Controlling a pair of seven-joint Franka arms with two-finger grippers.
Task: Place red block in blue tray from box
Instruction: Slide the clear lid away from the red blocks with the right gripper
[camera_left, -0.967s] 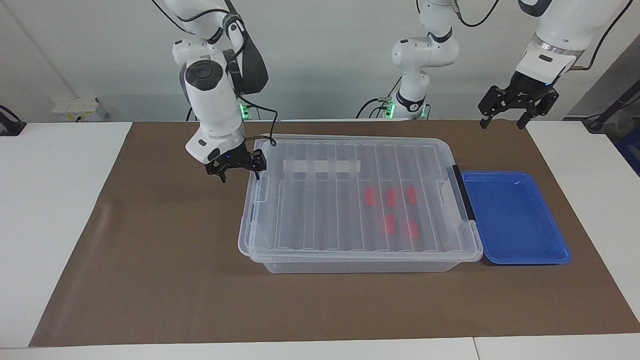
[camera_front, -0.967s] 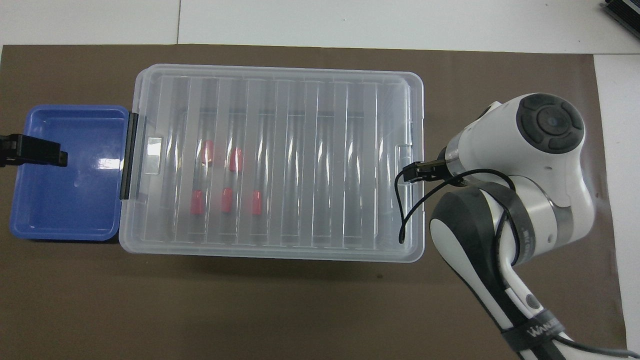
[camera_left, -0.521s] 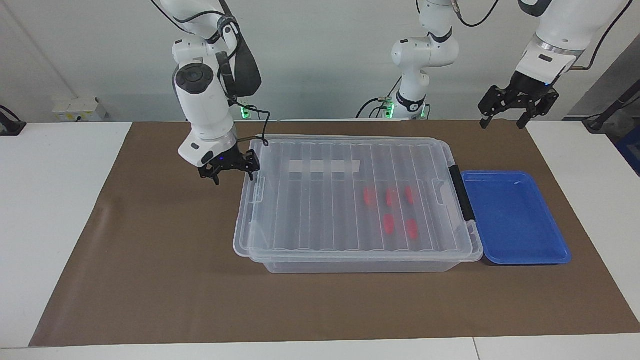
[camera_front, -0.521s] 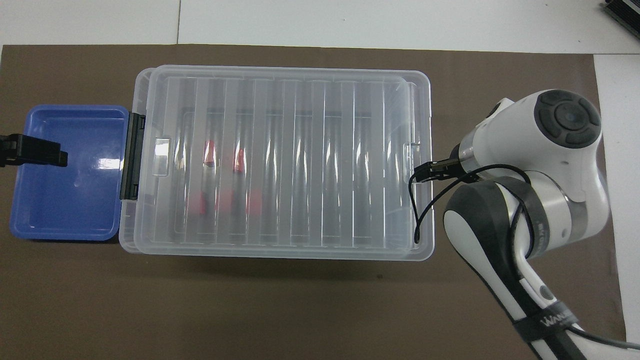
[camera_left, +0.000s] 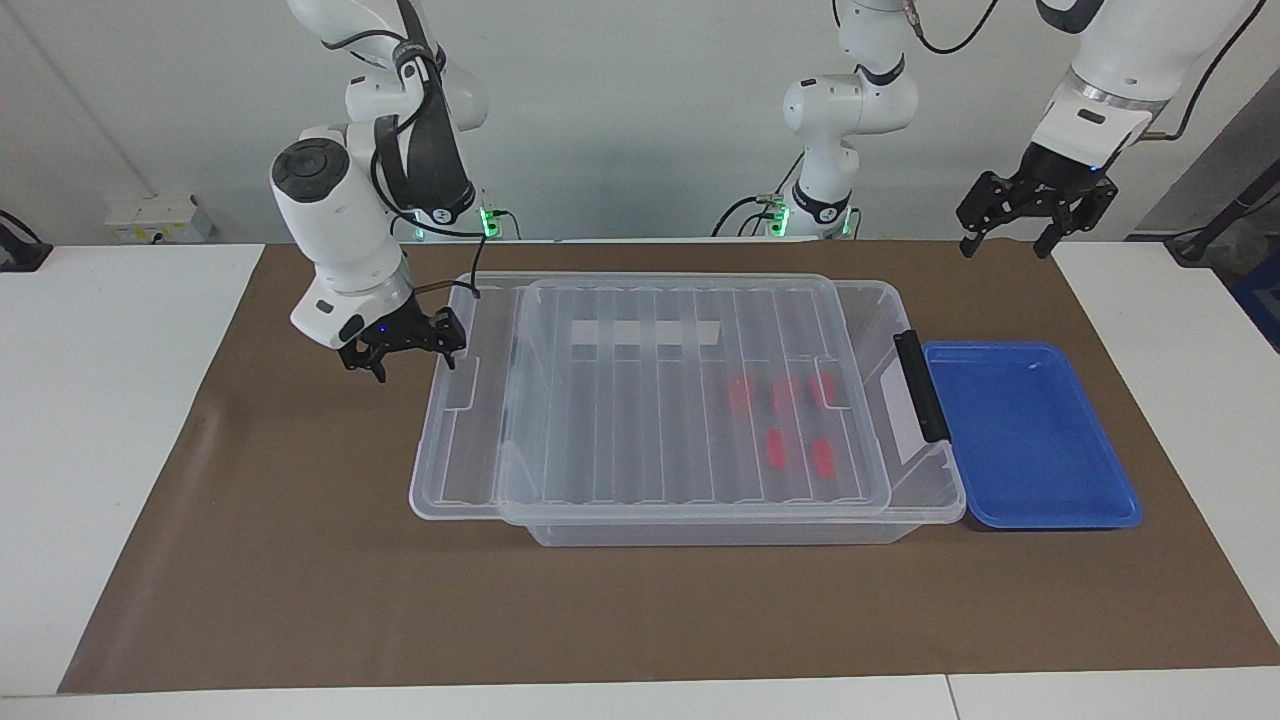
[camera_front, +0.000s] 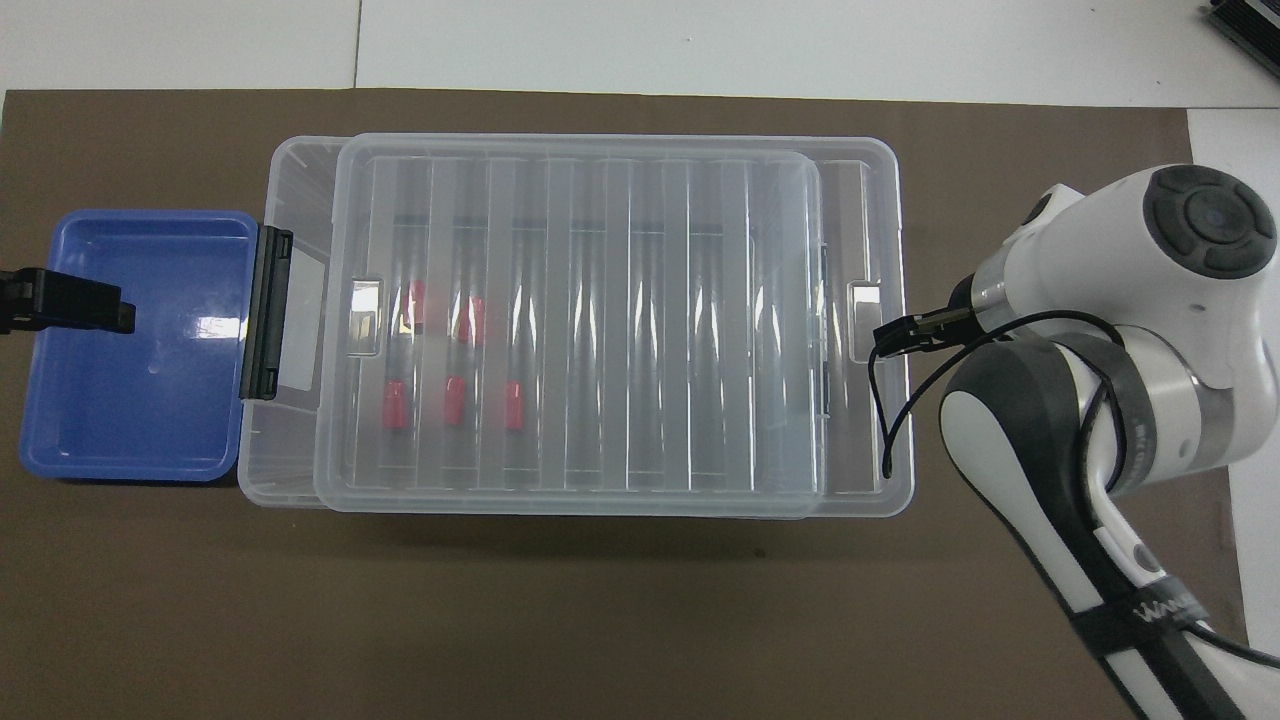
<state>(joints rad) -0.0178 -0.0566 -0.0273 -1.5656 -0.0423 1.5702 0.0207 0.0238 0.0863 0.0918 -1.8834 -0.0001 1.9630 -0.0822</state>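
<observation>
Your right tool (camera_left: 405, 347) hangs low at the end of the lid (camera_left: 640, 400), its fingers spread around the lid's edge. The lid sits slid partway off the box (camera_left: 925, 470), toward the right arm's end. Your left tool (camera_left: 1035, 215) waits open, high over the desk (camera_left: 300, 560) near the blue tray (camera_left: 1030, 435). The red blocks (camera_left: 775, 450) lie blurry under the lid, well apart from both tools.

Red blocks (camera_left: 782, 393) show through the clear ribbed lid (camera_left: 640, 390); glossy blue tray (camera_left: 1030, 440); brown mat (camera_left: 300, 560).
</observation>
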